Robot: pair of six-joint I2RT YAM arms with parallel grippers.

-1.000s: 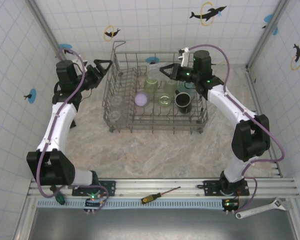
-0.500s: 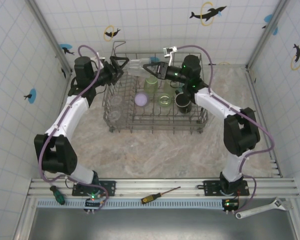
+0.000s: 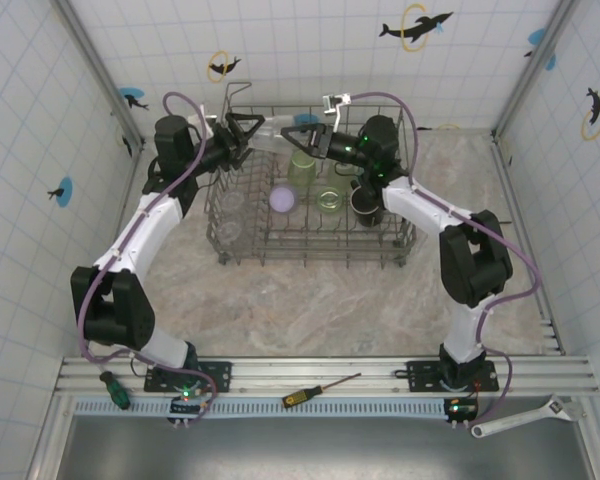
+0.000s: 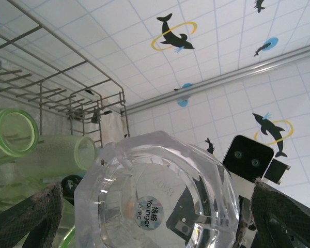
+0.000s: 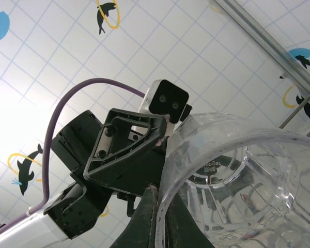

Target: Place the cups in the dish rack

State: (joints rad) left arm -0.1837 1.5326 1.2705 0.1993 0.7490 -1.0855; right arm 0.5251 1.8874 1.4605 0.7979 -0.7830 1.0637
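Observation:
A clear faceted cup (image 3: 275, 134) hangs on its side above the back of the grey wire dish rack (image 3: 311, 258). My right gripper (image 3: 300, 136) is shut on its rim (image 5: 171, 170), one finger inside and one outside. My left gripper (image 3: 248, 132) is open, and its fingers (image 4: 26, 217) stand either side of the cup's base (image 4: 155, 196) with a small gap on each side. In the rack sit pale green cups (image 3: 302, 166), a lavender cup (image 3: 283, 197), a black mug (image 3: 366, 203) and a clear cup (image 3: 230, 215).
The rack's tall back wires (image 4: 67, 77) and two green cups standing upright are below the held cup. A screwdriver (image 3: 320, 389) and a wrench (image 3: 525, 417) lie on the front rail. Tiled walls close in at the back and sides.
Both arms swung inward over the rack's back. The right gripper carried the clear cup leftward, and the left gripper came in from the left until its open fingers straddled the cup's base.

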